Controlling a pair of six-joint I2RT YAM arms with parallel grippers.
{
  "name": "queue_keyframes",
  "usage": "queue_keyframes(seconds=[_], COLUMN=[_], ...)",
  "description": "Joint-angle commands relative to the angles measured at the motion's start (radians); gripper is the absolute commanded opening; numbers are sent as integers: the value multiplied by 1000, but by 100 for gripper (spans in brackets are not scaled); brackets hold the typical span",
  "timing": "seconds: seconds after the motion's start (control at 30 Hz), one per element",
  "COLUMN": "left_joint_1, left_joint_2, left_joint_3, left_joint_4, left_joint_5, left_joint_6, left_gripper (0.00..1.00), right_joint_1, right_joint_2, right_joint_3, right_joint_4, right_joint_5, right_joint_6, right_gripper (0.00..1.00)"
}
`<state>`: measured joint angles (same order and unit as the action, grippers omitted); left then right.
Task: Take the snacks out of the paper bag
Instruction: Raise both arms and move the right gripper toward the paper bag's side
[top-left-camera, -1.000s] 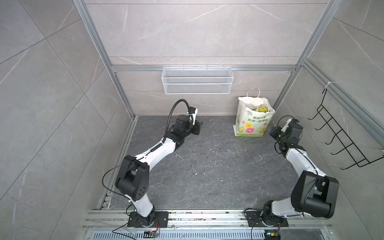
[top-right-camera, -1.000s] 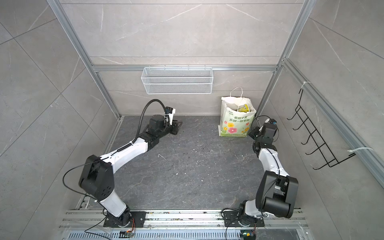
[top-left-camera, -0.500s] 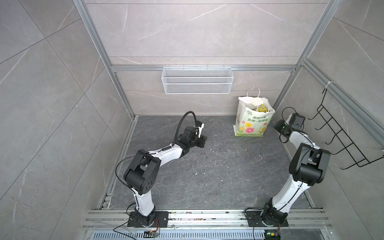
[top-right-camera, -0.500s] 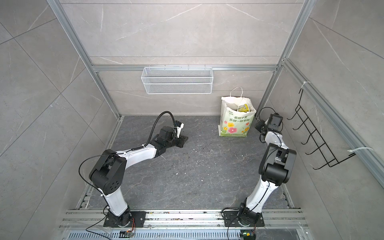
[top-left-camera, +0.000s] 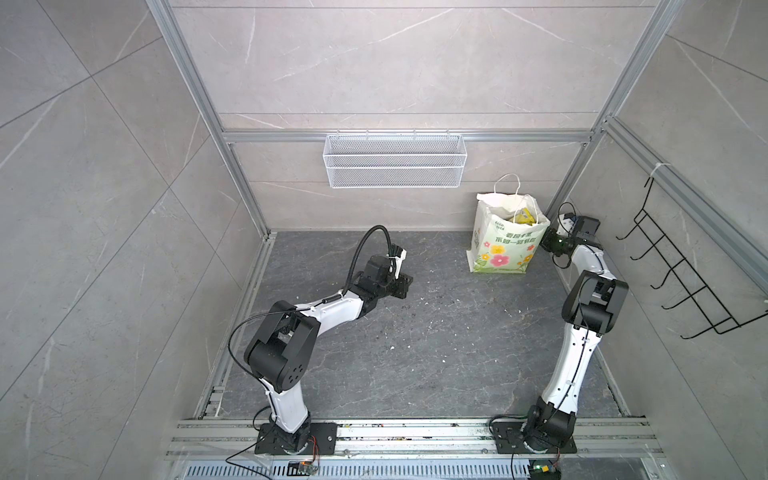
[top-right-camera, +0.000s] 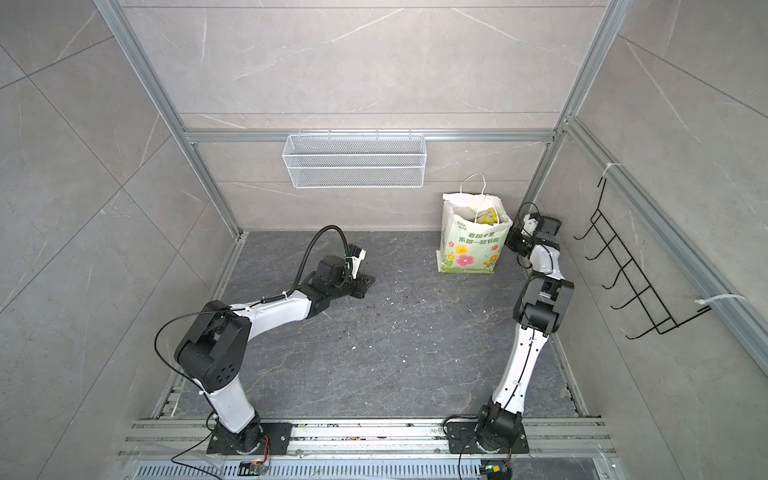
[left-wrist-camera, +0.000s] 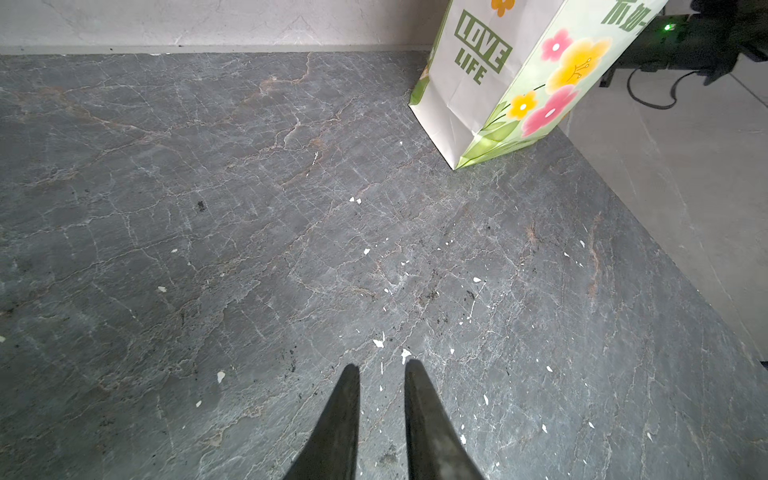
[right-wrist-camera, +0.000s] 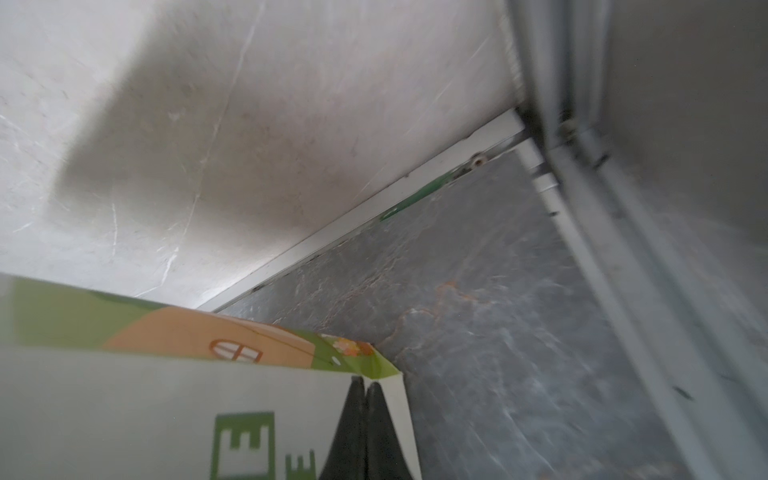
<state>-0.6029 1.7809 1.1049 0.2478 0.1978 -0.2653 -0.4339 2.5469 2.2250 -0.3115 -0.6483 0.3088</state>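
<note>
Slate-grey tabletop (top-left-camera: 415, 357) bears no packet yet. The paper bag (top-left-camera: 505, 249) stands upright in the far right corner, just as it did a second ago. The right claw (right-wrist-camera: 365, 384) has swung up beside it and is now clenched, tips low beside the bag's side; whether paper is pinched I cannot tell. The left claw (left-wrist-camera: 382, 365) has drifted toward the middle, narrowed but parted, empty. The snacks (top-left-camera: 525, 216) remain inside, yellow showing at the mouth. Probably the bag is being steadied before any reach in.

One paper bag (top-left-camera: 505, 249), one mesh basket (top-left-camera: 395, 166), one hook rack (top-left-camera: 683, 261)
</note>
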Motion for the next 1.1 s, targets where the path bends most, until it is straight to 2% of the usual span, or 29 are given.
queue_keyframes(seconds=[0.0,0.13,0.2,0.27,0.3,0.37,0.5,0.63,0.73,0.9,1.07], left_joint_1=[-8,-8,-9,-6,-7,-3,24,69,81,98,112], left_joint_2=[-20,-17,-23,-30,-36,-51,-102,-159,-195,-260,-329], left_joint_3=[45,44,34,25,19,3,-67,-164,-200,-262,-333], left_joint_4=[27,26,28,10,8,8,64,143,145,143,162], left_joint_5=[36,29,0,-78,-100,-134,-156,-159,-179,-234,-291], left_joint_6=[7,6,1,-14,-16,-14,-33,-63,-39,-14,5], left_gripper=[24,25,25,26,27,39,55,57,57,58,59], right_joint_1=[14,35,49,56,61,73,93,117,140,173,202], right_joint_2=[141,298,341,364,368,364,347,340,318,241,110], right_joint_3=[194,446,493,494,488,467,412,387,380,240,12], right_joint_4=[-91,-173,-162,-113,-103,-100,-57,-24,-36,-36,77], right_joint_5=[-162,-224,-251,-296,-302,-303,-329,-381,-390,-379,-366], right_joint_6=[64,93,114,163,176,158,139,118,88,73,71], right_gripper=[0,0,0,0,0,0,0,0,0,0,0])
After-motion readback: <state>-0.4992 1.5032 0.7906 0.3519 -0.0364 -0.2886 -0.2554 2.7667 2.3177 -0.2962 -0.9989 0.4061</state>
